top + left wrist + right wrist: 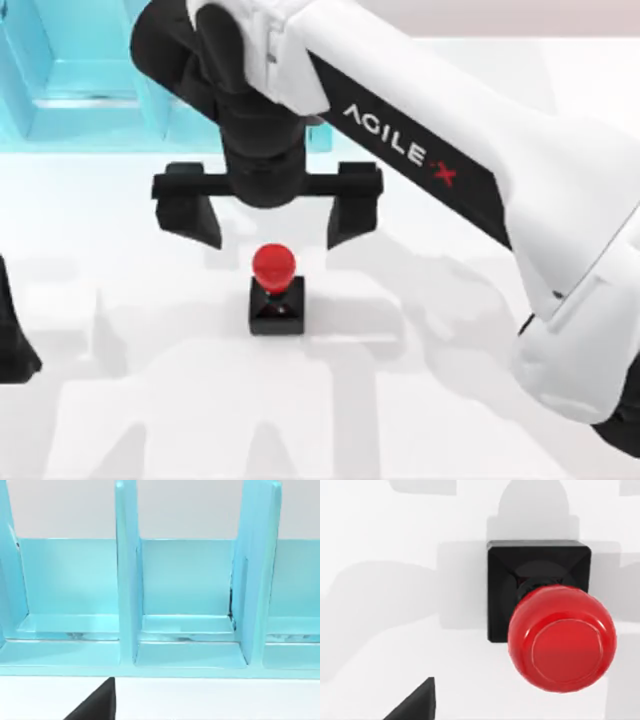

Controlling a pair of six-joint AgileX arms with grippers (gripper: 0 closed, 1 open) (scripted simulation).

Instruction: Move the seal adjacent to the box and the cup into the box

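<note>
The seal (275,285), a glossy red knob on a black square base, stands upright on the white table near the middle. My right gripper (270,212) hangs open just behind and above it, one black finger on each side of the knob's line, touching nothing. The right wrist view looks straight down on the seal (555,625), with one black fingertip (415,705) apart from it. The light blue box (80,110) sits at the back left; its dividers and compartments face the left wrist camera, box (125,580). The cup is out of view.
My left gripper (14,340) is parked at the table's left edge, facing the box. The right arm's white link (500,150) crosses the right half of the table from the front right.
</note>
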